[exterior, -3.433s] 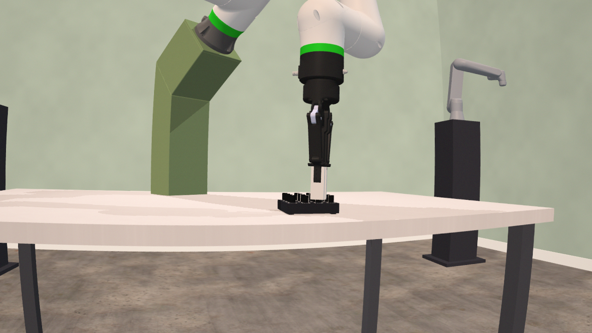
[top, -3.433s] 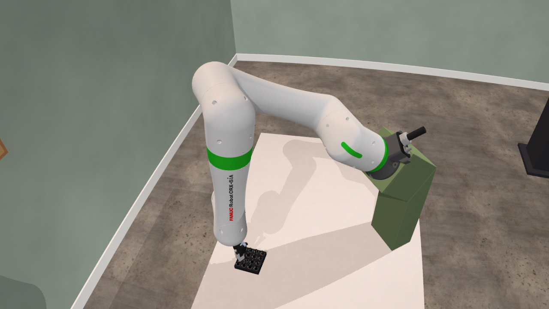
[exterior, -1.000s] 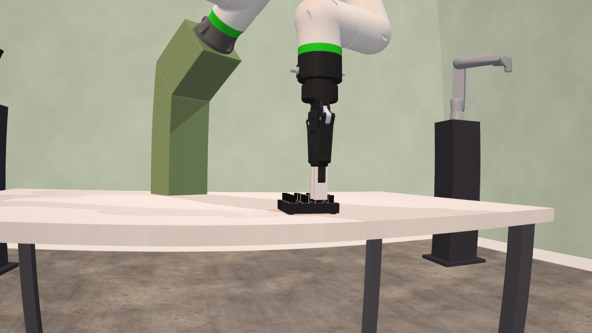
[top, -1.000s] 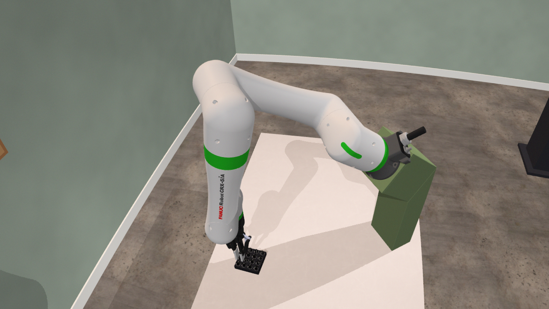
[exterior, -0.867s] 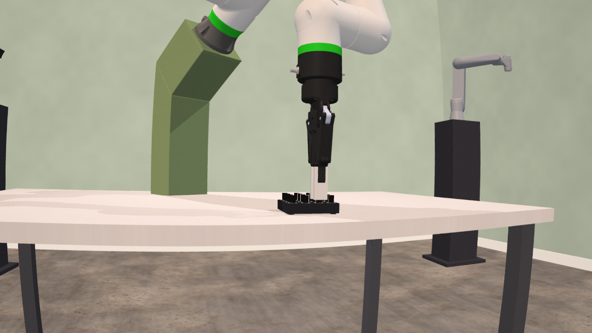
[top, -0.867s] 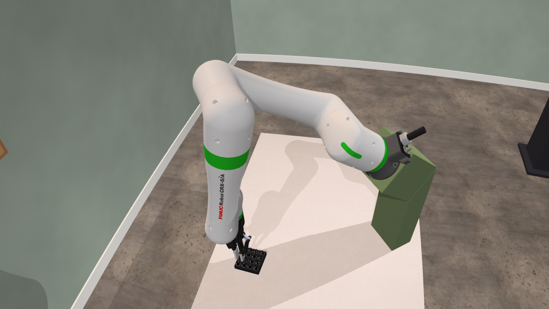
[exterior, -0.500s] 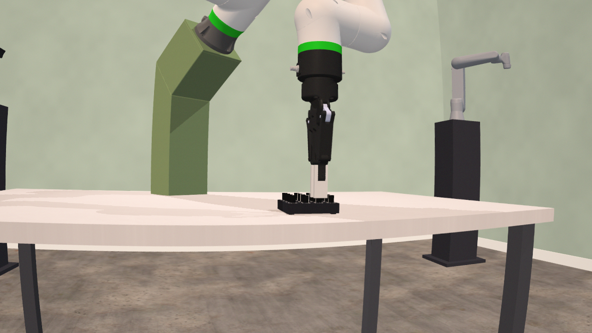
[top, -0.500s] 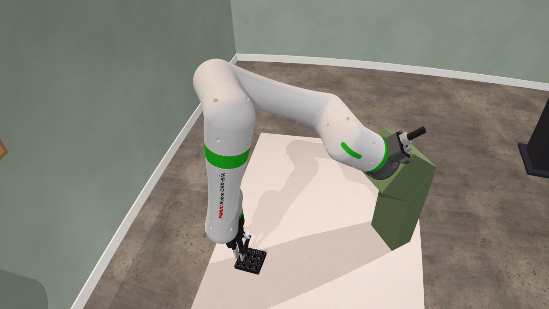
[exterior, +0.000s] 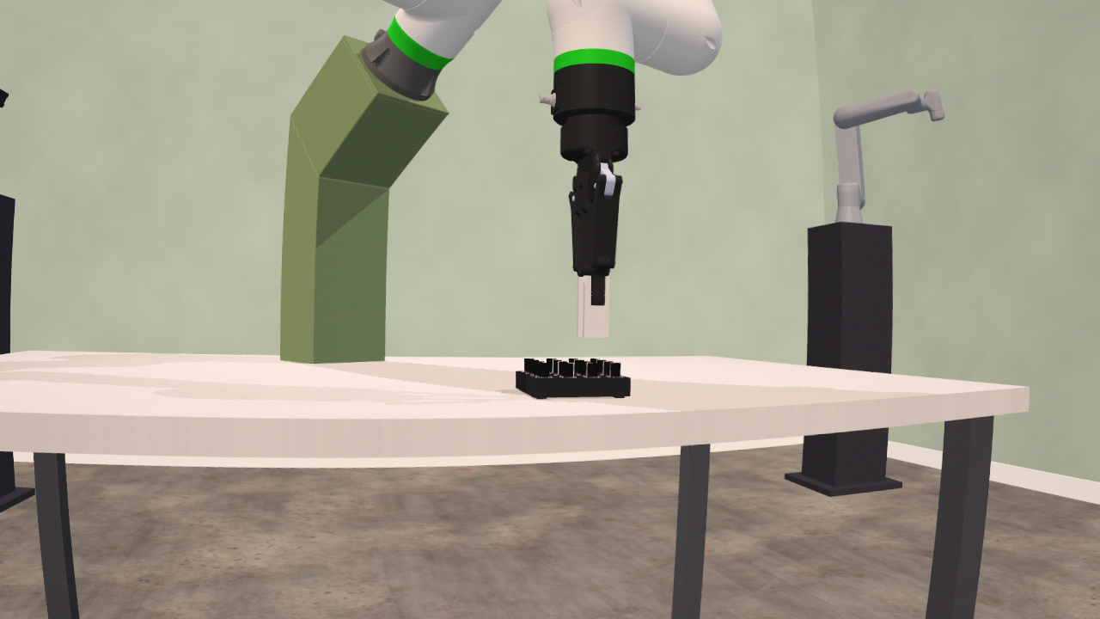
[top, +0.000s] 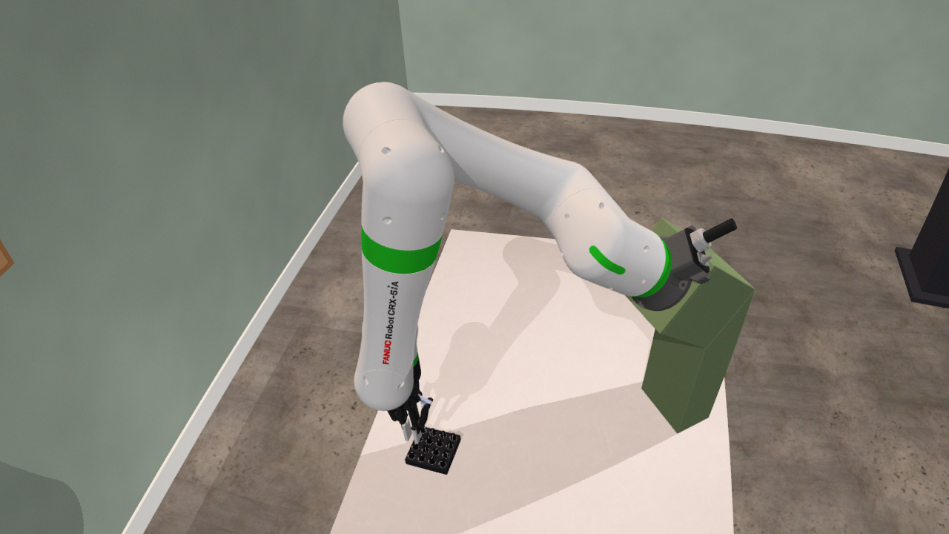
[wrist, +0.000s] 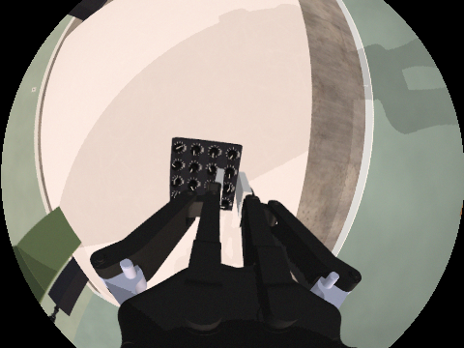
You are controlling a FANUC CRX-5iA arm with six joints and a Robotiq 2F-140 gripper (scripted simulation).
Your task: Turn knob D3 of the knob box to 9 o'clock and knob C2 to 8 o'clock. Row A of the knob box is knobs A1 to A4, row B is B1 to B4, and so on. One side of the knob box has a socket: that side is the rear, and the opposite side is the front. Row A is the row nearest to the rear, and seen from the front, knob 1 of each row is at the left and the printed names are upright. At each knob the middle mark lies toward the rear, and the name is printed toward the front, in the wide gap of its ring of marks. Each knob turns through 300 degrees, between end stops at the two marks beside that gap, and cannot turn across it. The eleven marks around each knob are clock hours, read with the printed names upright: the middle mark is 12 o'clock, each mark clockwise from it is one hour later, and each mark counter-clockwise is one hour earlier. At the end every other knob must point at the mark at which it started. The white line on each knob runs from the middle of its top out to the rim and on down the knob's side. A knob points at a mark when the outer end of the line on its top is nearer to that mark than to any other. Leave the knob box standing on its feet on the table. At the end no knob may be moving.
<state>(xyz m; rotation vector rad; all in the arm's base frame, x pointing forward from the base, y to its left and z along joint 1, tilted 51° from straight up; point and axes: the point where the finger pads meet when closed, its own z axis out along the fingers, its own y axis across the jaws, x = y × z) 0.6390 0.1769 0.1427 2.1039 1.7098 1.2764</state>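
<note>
Hovering above the knob box (top: 432,450) (exterior: 572,387) (wrist: 187,158), the Robotiq gripper (top: 411,434) (exterior: 593,332) (wrist: 229,180) points straight down. Fingers set to a narrow gap, nothing between them. Exterior view shows air between the pale fingertip pads (top: 406,430) (exterior: 593,319) (wrist: 219,179) and the knob tops, so no knob is touched.

Box sits flat on the table (top: 563,464) (exterior: 384,431) (wrist: 145,97), feet down, as the task wants. The olive pedestal (top: 689,365) (exterior: 338,292) (wrist: 48,237) stands well apart from it, the white FANUC arm (top: 398,311) (exterior: 592,27) reaching across to come in from above. Judgement: a vertical approach suits the crowded black knobs (top: 432,460) (exterior: 565,369) (wrist: 195,150); the small gap should let the pads straddle one without brushing its neighbours.

Height likely serves safe travel or re-aiming between turns. Printed names too small to read; cannot tell whether D3 or C2 is set. Next descent probably needs centring over one knob, pads matched to its sides.

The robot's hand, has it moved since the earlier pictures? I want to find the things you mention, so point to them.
Yes, up: in the exterior view, the hand (top: 411,439) (exterior: 593,336) (wrist: 229,180) was down among the knobs and is now above the knob box (top: 433,454) (exterior: 572,387) (wrist: 204,159).
</note>
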